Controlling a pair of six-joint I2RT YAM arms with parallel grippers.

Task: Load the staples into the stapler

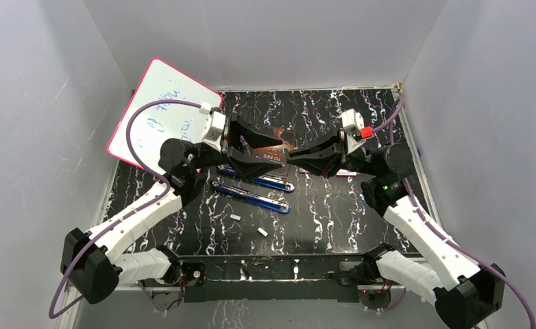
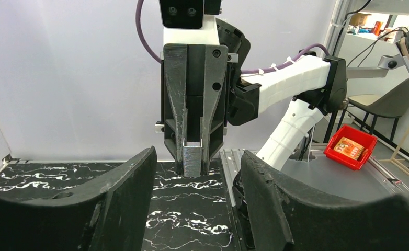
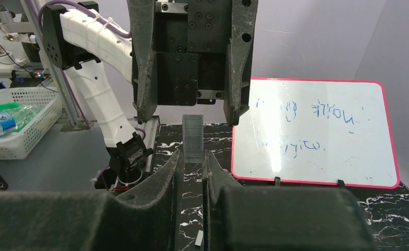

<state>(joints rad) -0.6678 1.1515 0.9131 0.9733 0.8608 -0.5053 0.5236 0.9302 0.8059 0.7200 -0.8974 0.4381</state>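
A short silvery-grey strip of staples (image 3: 193, 137) stands between the fingertips of my right gripper (image 3: 193, 156), which is shut on its near end. The same strip (image 2: 194, 158) shows in the left wrist view, sticking out of the right gripper toward me. My left gripper (image 2: 198, 157) faces it tip to tip. Its jaws are open on either side of the strip's free end and do not touch it. In the top view both grippers, left (image 1: 279, 156) and right (image 1: 294, 159), meet above the dark printed card, just behind the blue and black stapler (image 1: 251, 197), which lies opened out as two long bars.
Two loose staple pieces (image 1: 235, 216) (image 1: 262, 232) lie in front of the stapler. A pink-rimmed whiteboard (image 1: 157, 110) leans at the back left. A dark printed card (image 1: 281, 140) lies under the grippers. Grey walls close in both sides.
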